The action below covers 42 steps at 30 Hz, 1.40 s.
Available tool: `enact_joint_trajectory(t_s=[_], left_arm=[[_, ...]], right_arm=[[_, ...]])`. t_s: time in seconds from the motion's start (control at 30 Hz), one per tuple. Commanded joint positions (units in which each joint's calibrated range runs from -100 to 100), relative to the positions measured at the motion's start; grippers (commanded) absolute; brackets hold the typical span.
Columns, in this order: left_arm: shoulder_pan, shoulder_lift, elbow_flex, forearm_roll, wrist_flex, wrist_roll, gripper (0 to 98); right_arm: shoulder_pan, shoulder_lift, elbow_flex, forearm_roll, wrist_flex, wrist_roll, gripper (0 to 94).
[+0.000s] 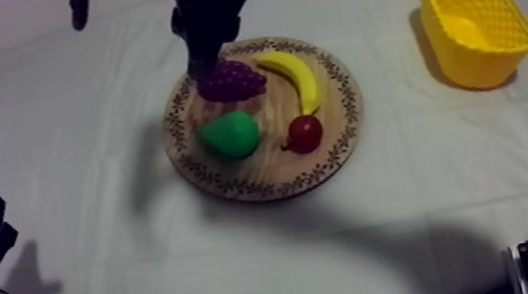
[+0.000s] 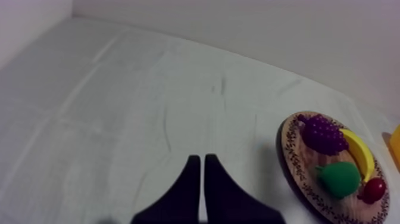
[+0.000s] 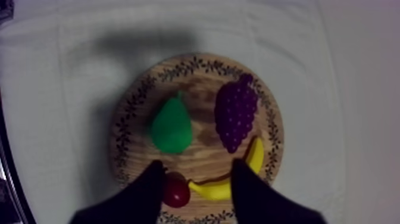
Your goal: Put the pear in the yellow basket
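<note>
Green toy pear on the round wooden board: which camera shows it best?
The right wrist view: it looks straight down on the green toy pear, whole and unobstructed. The top view shows it whole too, but at a slant; the left wrist view shows it far off.

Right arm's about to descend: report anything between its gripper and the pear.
Nothing visible does. The open right gripper hangs above the board; the pear lies uncovered, apart from the grapes and small red fruit.

no legible text or labels
</note>
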Motion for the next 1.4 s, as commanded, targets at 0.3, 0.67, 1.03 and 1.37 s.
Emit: enact_joint_trajectory(t_s=[0.3, 0.67, 1.03, 1.37], left_arm=[[0.0, 0.0, 0.0, -0.03, 0.0, 0.0, 0.1], [0.0, 0.0, 0.0, -0.03, 0.0, 0.0, 0.1], [0.0, 0.0, 0.0, -0.03, 0.0, 0.0, 0.1], [0.0, 0.0, 0.0, -0.03, 0.0, 0.0, 0.1]], right_arm=[[0.6, 4.6, 4.0, 0.3, -1.4, -1.6, 70.6], [1.3, 15.7, 6.1, 0.1, -6.3, -3.2, 75.3], [1.3, 25.2, 3.0, -0.1, -8.1, -4.5, 72.3], [1.1, 30.3, 0.3, 1.1, -8.7, -6.3, 60.6]])
